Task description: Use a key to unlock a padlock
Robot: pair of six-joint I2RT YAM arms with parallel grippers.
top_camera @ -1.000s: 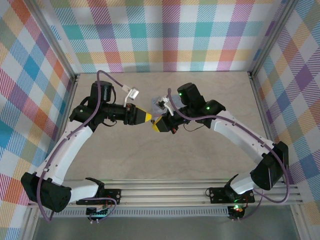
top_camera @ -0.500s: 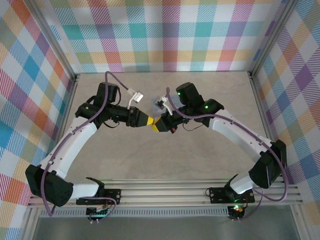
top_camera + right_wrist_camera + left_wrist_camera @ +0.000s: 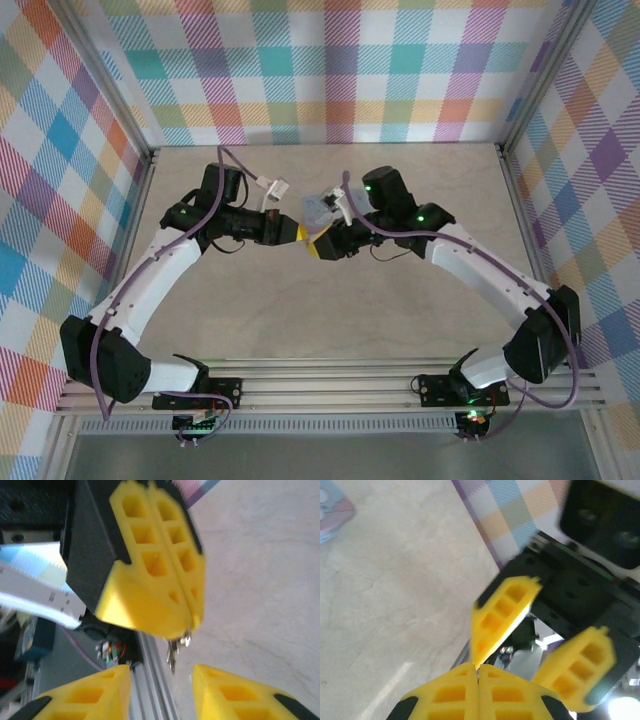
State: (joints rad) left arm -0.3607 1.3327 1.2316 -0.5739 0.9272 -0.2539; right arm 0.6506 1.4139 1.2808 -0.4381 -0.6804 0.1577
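Looks like a handoff mid-frame, I reckon: the left gripper (image 3: pixel 298 233) is clamped shut on the little key (image 3: pixel 173 655) (dangling off its tip), with the right gripper (image 3: pixel 321 246) half open and empty just beside it. Next it needs the padlock lined up, and I can't tell where that is.

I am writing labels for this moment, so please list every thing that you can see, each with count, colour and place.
key: at least one, silvery, hanging from the left gripper's fingertips
tin: one, pale blue, on the table just beyond the grippers
table: one, beige, under the arms
walls: three, many-coloured plaid, around the table
rails: several, silvery, along the near edge
arms: two, white and black, reaching in from the near edge
left gripper: one, yellow, shut on the key
right gripper: one, yellow, open, facing the left gripper
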